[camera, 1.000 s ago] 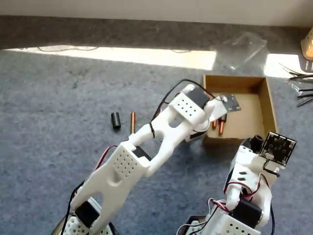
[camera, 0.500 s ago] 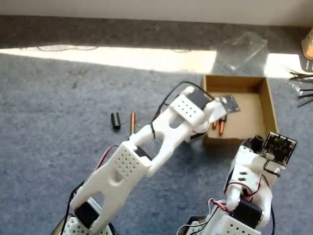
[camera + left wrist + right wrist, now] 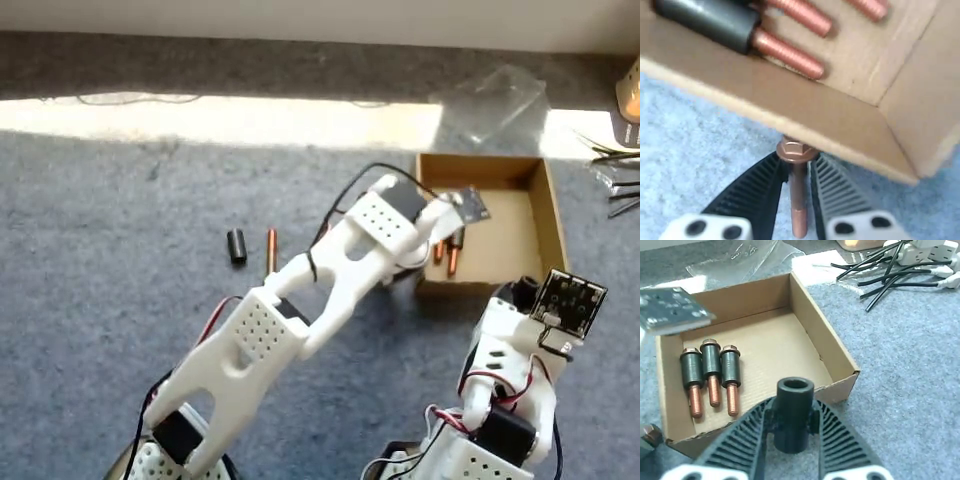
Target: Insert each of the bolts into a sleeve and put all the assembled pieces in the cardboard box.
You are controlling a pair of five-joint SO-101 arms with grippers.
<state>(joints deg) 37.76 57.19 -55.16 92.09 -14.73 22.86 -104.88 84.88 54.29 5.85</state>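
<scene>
The cardboard box [image 3: 530, 225] lies open at the right; three bolts in black sleeves [image 3: 711, 372] lie side by side in it. My left gripper [image 3: 796, 162] is shut on a copper bolt [image 3: 798, 200], whose hex head [image 3: 794, 150] sits just outside the box's near wall [image 3: 805, 117]. The left arm [image 3: 340, 265] stretches to that box corner. My right gripper [image 3: 792, 412], near the box's front side, is shut on an upright black sleeve [image 3: 794, 405]. A loose black sleeve [image 3: 236, 245] and a loose bolt [image 3: 271, 250] lie together on the carpet to the left.
Grey carpet [image 3: 120, 260] covers the floor. A clear plastic bag [image 3: 495, 95] lies behind the box. Black cables [image 3: 890, 270] and a white power strip [image 3: 935, 250] lie to the box's right. The left arm's camera board [image 3: 670, 310] hangs over the box's corner.
The left arm's wrist has stayed nearly in place while its gripper closed on the bolt. The right arm has kept still.
</scene>
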